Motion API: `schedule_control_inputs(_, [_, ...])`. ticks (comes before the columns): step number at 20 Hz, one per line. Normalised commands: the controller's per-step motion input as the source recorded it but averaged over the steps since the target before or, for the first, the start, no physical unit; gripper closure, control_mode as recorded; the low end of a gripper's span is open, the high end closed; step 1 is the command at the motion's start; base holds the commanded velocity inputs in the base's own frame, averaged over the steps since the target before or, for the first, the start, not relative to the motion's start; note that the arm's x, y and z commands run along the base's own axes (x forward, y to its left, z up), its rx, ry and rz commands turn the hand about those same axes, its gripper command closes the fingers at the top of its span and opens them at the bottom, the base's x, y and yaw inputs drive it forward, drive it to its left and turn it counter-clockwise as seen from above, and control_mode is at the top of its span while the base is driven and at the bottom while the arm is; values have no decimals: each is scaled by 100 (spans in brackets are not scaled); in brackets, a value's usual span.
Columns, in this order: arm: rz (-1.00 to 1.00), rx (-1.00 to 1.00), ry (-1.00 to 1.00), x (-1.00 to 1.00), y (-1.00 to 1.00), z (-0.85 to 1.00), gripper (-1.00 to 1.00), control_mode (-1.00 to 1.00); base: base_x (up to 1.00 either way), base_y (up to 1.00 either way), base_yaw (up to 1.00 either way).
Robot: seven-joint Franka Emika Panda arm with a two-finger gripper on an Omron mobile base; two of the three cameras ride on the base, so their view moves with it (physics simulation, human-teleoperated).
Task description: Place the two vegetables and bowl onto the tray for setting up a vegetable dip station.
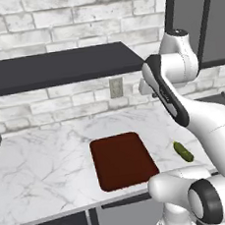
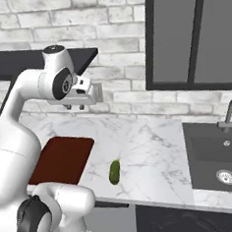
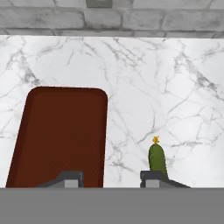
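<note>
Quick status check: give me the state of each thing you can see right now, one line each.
Tray: flat on the counter, nothing on it.
Cucumber: lying on the counter right of the tray, apart from it, not held.
Hand: raised above the counter, jaws apart, holding nothing.
Sink: basin has nothing in it, no water running.

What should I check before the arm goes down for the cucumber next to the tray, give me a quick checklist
1. Cucumber free on the counter, apart from the tray: ok.
2. Tray surface bare, ready to receive it: ok.
3. Gripper holding nothing, fingers parted: ok.
4. Gripper centred over the cucumber: not ok; in the hand view the cucumber sits by one finger, not between both.
5. Carrot and bowl located: cannot tell.
6. Gripper well above the counter, path down unobstructed: ok.
</note>
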Motion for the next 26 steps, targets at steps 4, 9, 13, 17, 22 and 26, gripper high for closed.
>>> schedule_control_inputs(4, [0,0,0,0,0,0,-100,100,0,0,0])
schedule_control_inputs(9, [0,0,0,0,0,0,-100,100,-16,-1,0])
schedule_control_inputs(13, [0,0,0,0,0,0,-100,100,-32,-3,0])
schedule_control_inputs(17, [0,0,0,0,0,0,-100,100,-36,-2,-3])
schedule_control_inputs(22, [0,0,0,0,0,0,-100,100,-23,0,-27])
schedule_control_inputs(26, [0,0,0,0,0,0,-100,100,-11,0,-43])
